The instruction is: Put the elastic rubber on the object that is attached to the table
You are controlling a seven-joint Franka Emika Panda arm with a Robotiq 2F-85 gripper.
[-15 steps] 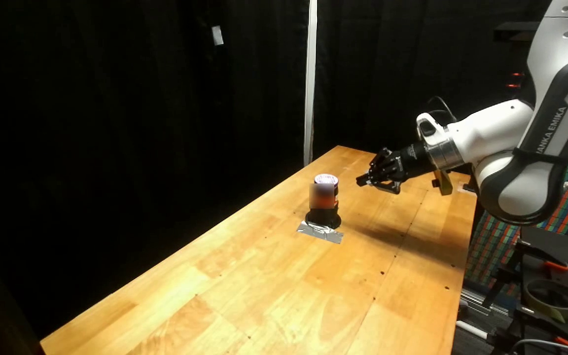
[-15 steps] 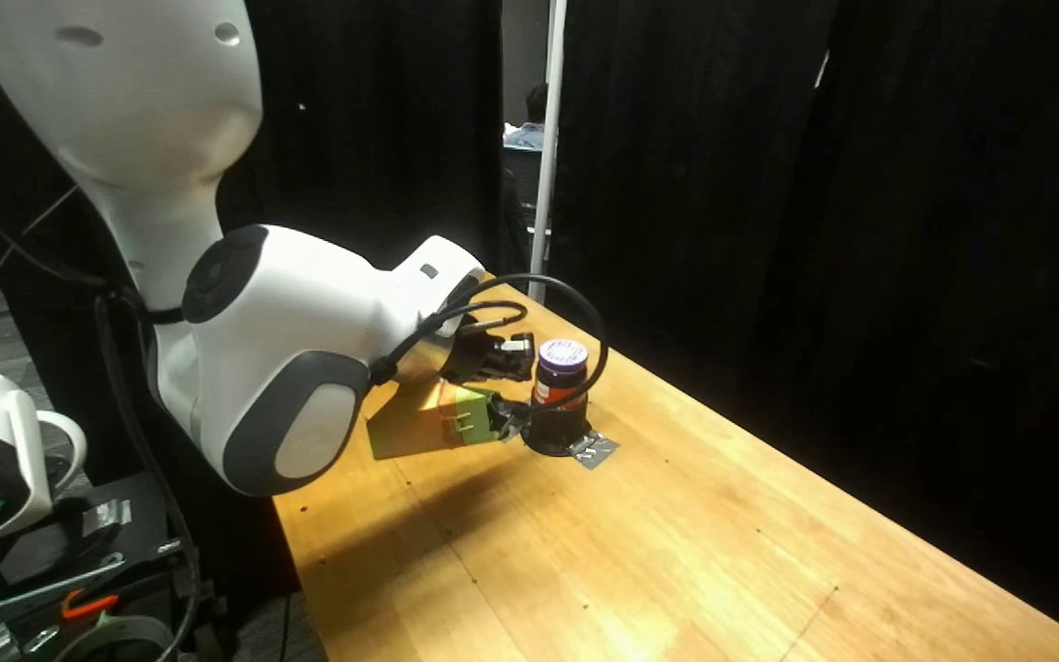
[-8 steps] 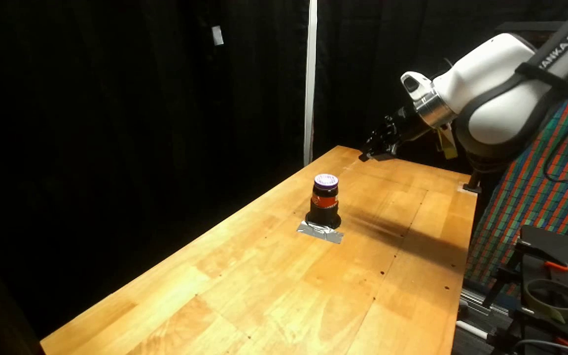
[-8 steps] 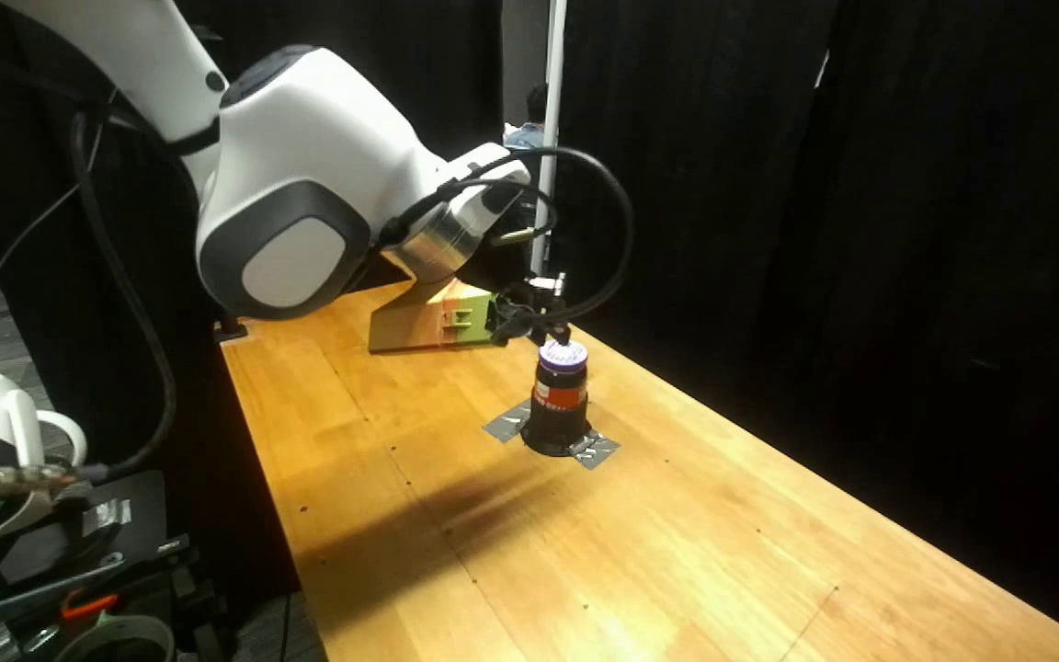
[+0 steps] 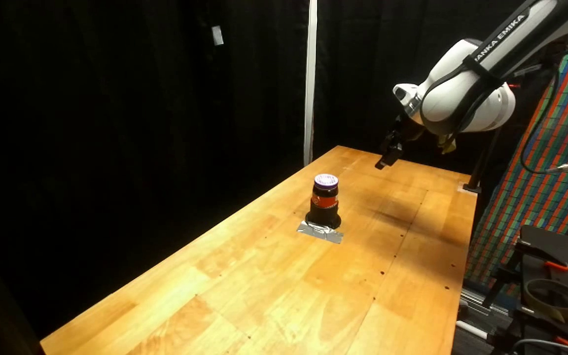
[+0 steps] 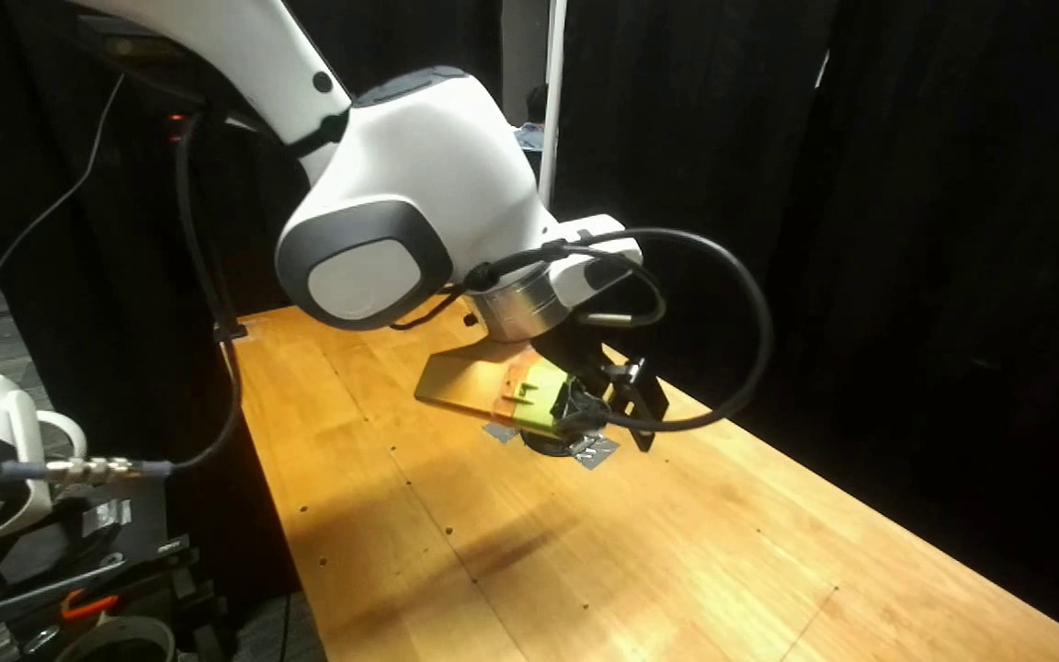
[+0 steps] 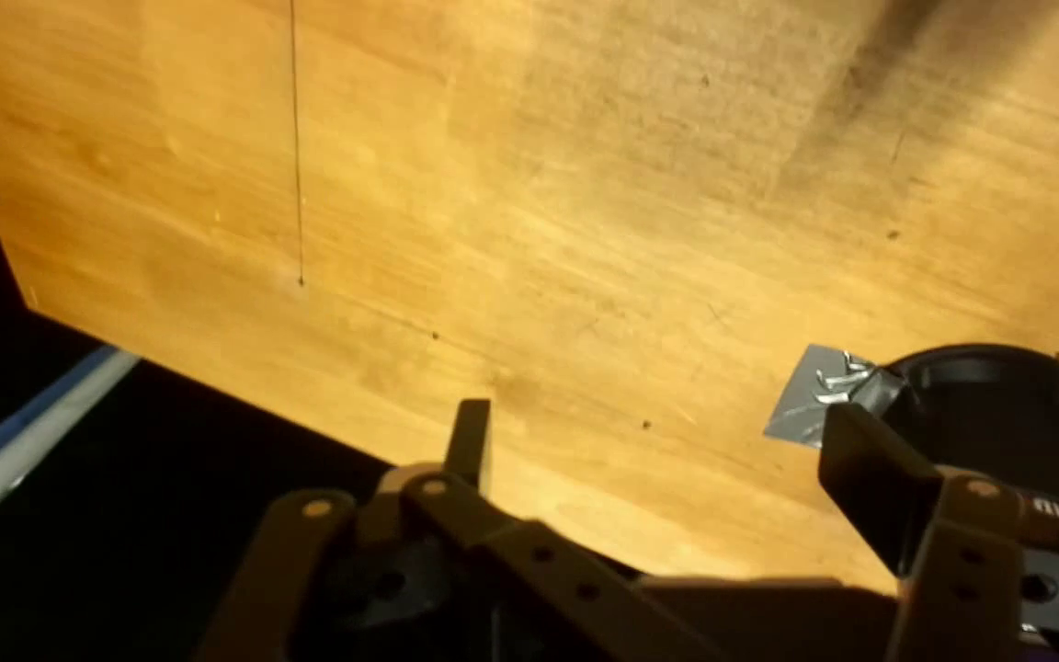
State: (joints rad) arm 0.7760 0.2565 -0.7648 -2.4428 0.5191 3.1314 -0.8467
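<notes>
The object attached to the table is a dark jar [image 5: 325, 192] with a purple lid and orange-red label. It stands upright in a black holder [image 5: 323, 216], stuck down with silver tape [image 5: 319, 231]. My gripper [image 7: 663, 414] is open, its fingers [image 7: 468, 437] wide apart with only wood showing between them. In the wrist view the right-hand finger overlaps the holder [image 7: 989, 414], from above and apart from the table. In an exterior view the bracket and gripper cover most of the jar; the holder's base [image 6: 545, 446] peeks out below. I cannot make out the elastic rubber anywhere.
A yellow-green and wooden bracket [image 6: 474, 379] sticks out from the wrist, and a black cable [image 6: 762, 331] loops outward beside it. The wooden table [image 5: 264, 286] ends before black curtains. A dark side cart [image 5: 555, 241] carries a tape roll [image 5: 553, 298].
The arm has risen from low beside the jar, then swung sideways; the gripper and bracket now block the jar in an exterior view. The jaws have opened. The jar has not moved.
</notes>
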